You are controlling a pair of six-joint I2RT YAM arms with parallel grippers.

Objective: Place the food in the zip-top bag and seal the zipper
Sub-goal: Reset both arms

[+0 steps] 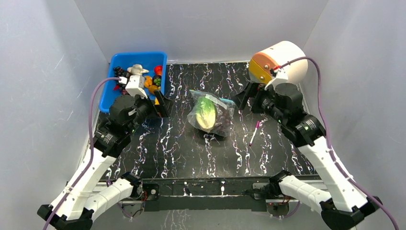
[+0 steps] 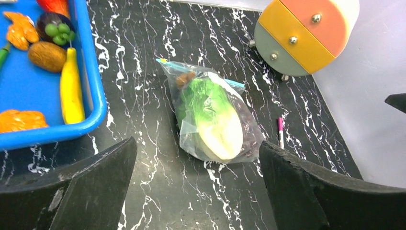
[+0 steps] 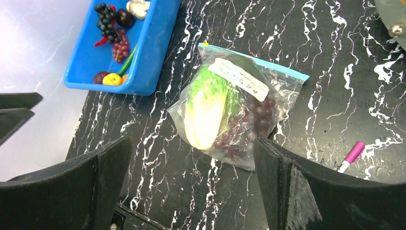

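Marbled black table (image 1: 182,153), crinkly clear bag (image 3: 286,87)

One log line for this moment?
lettuce, grapes: inside zip-top bag | zipper: seal unclear | left end effector: open | right end effector: open

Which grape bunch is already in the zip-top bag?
The dark purple grape bunch, lying beside the lettuce head inside the zip-top bag; the black bunch and reddish bunch sit in the blue bin.
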